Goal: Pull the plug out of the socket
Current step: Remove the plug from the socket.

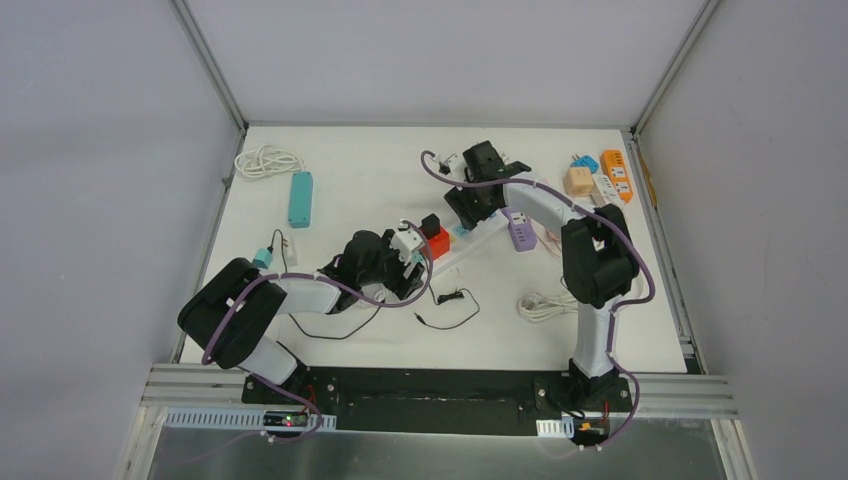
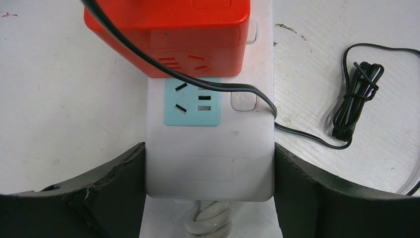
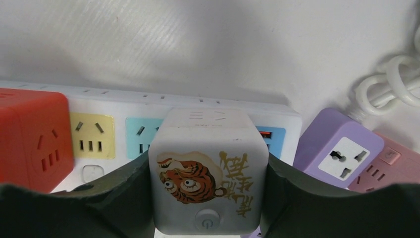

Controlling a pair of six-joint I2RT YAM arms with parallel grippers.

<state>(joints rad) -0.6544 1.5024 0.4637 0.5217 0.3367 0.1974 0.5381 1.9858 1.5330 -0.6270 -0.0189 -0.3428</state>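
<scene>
At mid-table we anchor the power strip [image 2: 210,144] in the left gripper [image 2: 210,173]; right gripper [image 3: 208,188] clamps tiger plug [image 3: 208,148] for pulling.

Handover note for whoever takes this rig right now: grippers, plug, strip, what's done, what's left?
Left gripper: jaws shut on the cord end of the white power strip.
Right gripper: jaws shut on the tiger-print cube plug, which looks seated in the strip, with the red cube nearby.
Done: both grips set.
Left: pull the tiger-print cube plug off, probably while the left gripper steadies the strip.
</scene>
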